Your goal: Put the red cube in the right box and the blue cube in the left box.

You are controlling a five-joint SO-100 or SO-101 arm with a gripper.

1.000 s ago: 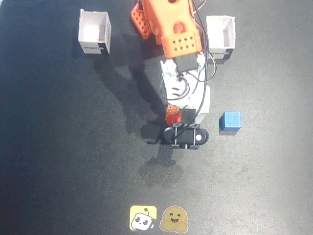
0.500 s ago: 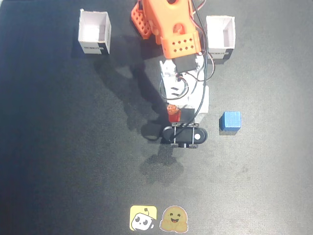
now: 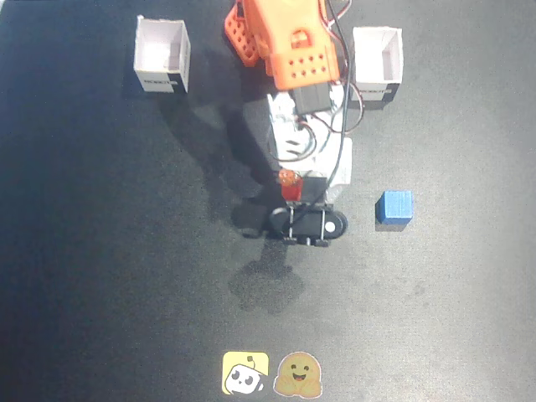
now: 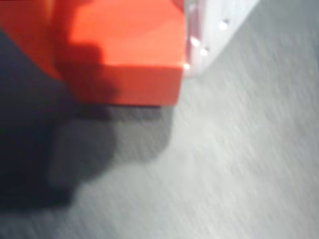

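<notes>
Fixed view: the orange-and-white robot arm (image 3: pixel 301 75) reached down the middle of the dark table (image 3: pixel 100 276), its gripper (image 3: pixel 293 197) pinching the small orange-red cube (image 3: pixel 291 186), of which only a sliver showed between the white finger and the black wrist camera mount (image 3: pixel 307 224). Taking that held cube as the landmark, the small bright blue cube (image 3: pixel 394 208) sat on the table to its right and a little lower in the picture, apart from the arm. A small white open-top card box with a pinkish-white inside (image 3: pixel 162 55) stood far up and to the left of the red cube, near the top edge. Its twin, a white open-top card box with a broad white inner side wall (image 3: pixel 378 65), stood up and to the right, just beside the arm's orange body. Two cartoon stickers, one yellow (image 3: pixel 245 373) and one tan (image 3: pixel 299 375), lay well below the cube at the bottom edge.

Wrist view: blurred and very close, the red cube (image 4: pixel 127 52) filled the upper left, with a pale gripper finger (image 4: pixel 212 30) touching its right side. The cube's dark shadow fell on the grey surface (image 4: pixel 239 164) beneath it; whether the cube touched the table could not be told.
</notes>
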